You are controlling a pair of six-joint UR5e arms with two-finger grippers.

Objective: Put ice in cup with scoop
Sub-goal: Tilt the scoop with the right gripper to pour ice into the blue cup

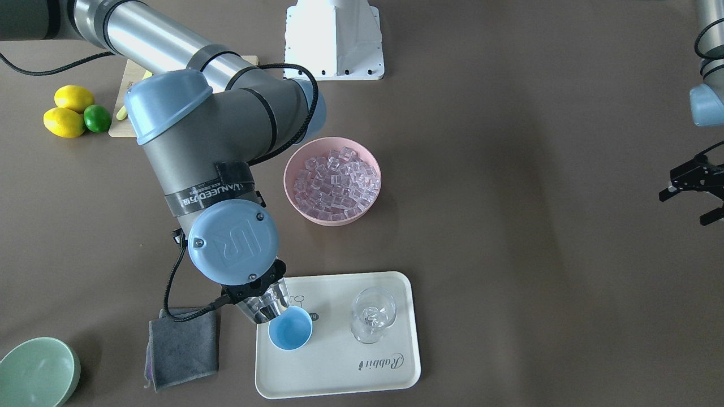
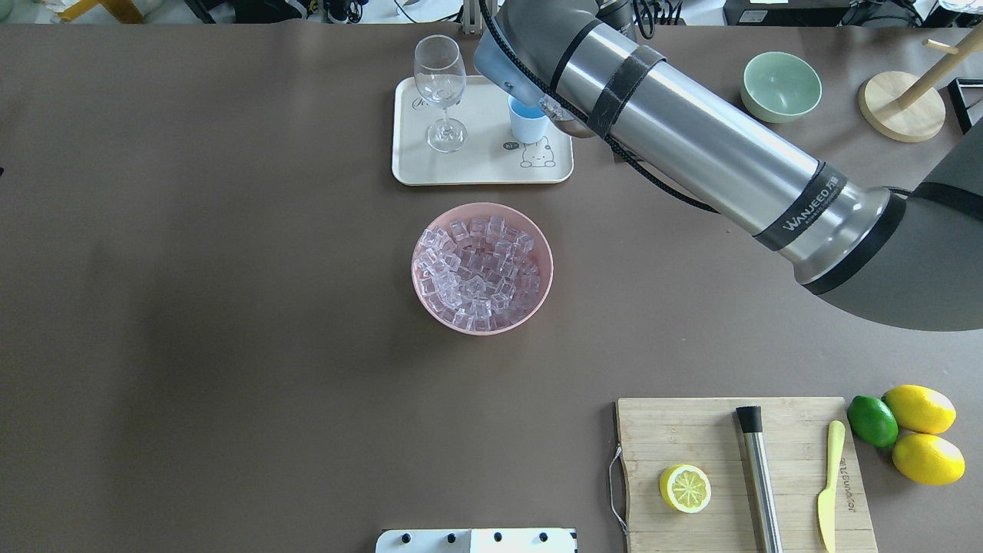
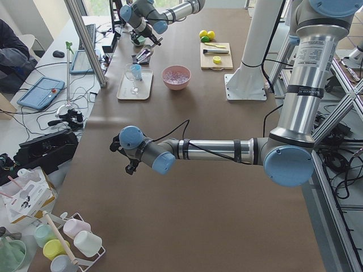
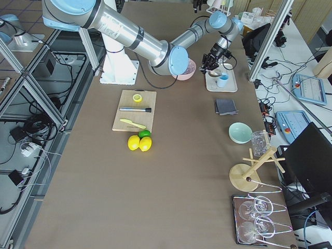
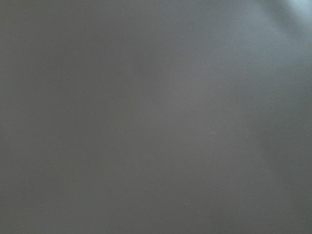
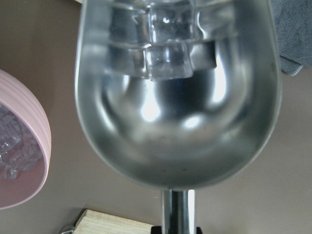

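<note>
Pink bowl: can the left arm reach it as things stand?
Probably yes. The left claw hangs over bare table, with nothing between it and the pink bowl; the right arm works at the tray.

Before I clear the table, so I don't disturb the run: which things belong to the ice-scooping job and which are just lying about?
In the job: scoop, ice, pink bowl, cup, tray.
Lying about: stemmed glass, grey cloth, green bowl, cutting board, lemon half, steel cylinder, yellow knife, lemons, lime.

Light-blue cup (image 4: 223,80) on a cream tray (image 4: 216,87), right gripper (image 4: 211,64) just beside.
</note>
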